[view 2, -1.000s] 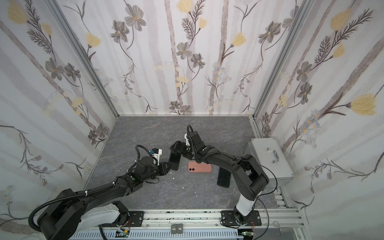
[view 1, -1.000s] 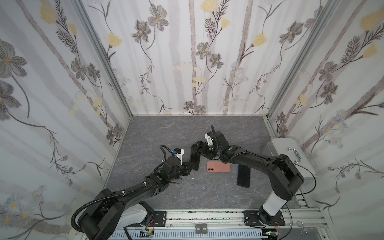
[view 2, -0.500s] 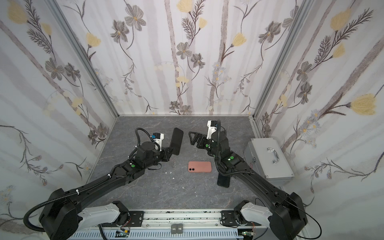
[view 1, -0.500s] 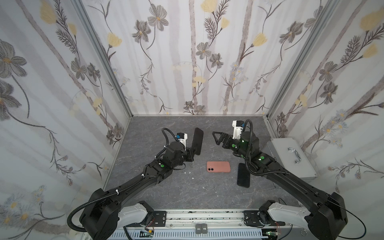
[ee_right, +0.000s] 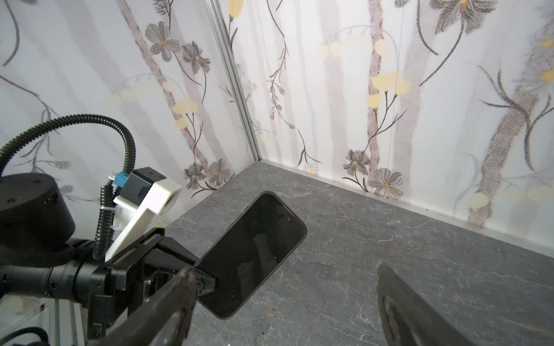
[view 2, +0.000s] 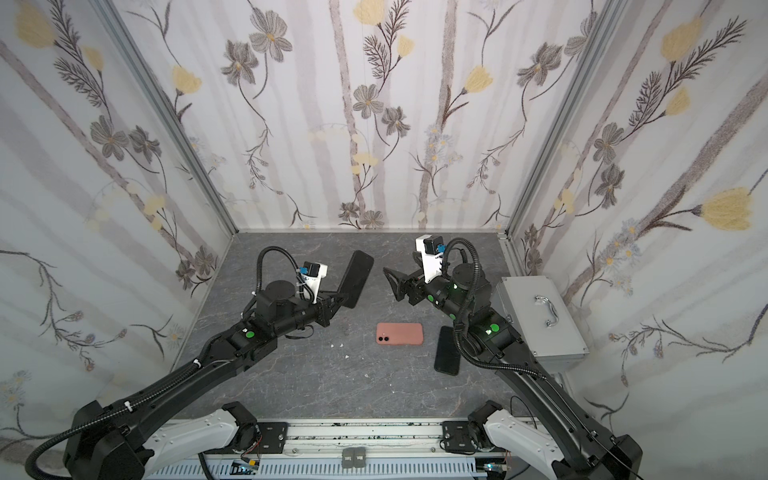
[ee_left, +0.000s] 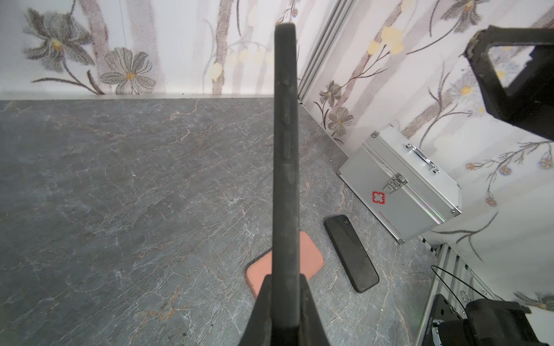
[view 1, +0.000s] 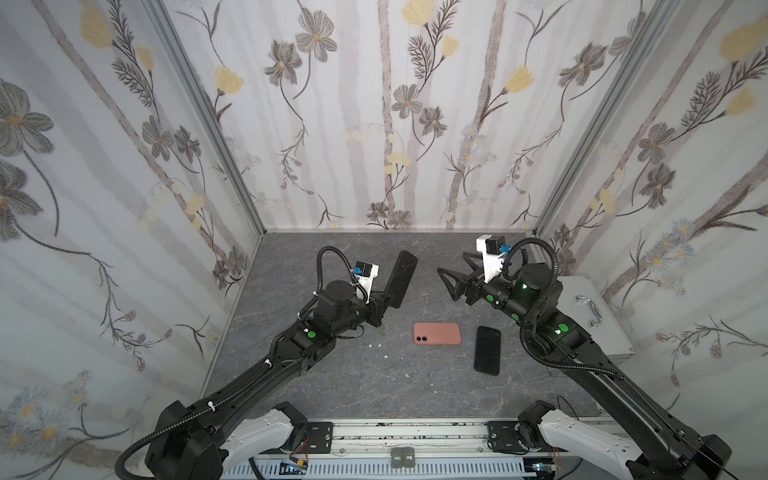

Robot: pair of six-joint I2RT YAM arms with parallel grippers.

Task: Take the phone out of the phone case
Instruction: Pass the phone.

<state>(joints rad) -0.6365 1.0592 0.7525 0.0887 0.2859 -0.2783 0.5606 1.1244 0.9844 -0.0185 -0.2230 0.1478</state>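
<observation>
My left gripper (view 1: 384, 301) is shut on the lower end of a black phone in its black phone case (view 1: 401, 278), held tilted up above the table. In the left wrist view the case's side edge with its buttons (ee_left: 286, 149) rises from between the fingers (ee_left: 305, 296). The right wrist view shows the dark screen (ee_right: 254, 254) facing my right gripper (ee_right: 284, 268). That gripper (view 1: 452, 262) hangs open to the right of the phone, a gap apart, with nothing in it. Both top views show the pair (view 2: 355, 278) (view 2: 399, 262).
A pink phone case (view 1: 437, 333) with two camera holes lies back up on the grey table (view 1: 332, 374). A black phone (view 1: 487, 350) lies flat beside it. A silver box with a handle (view 1: 590, 316) stands at the right wall. Small white crumbs lie near the middle.
One second ago both grippers met at the black phone low over the table. The left has since lifted it, and the right has let go and drawn back to the right.
</observation>
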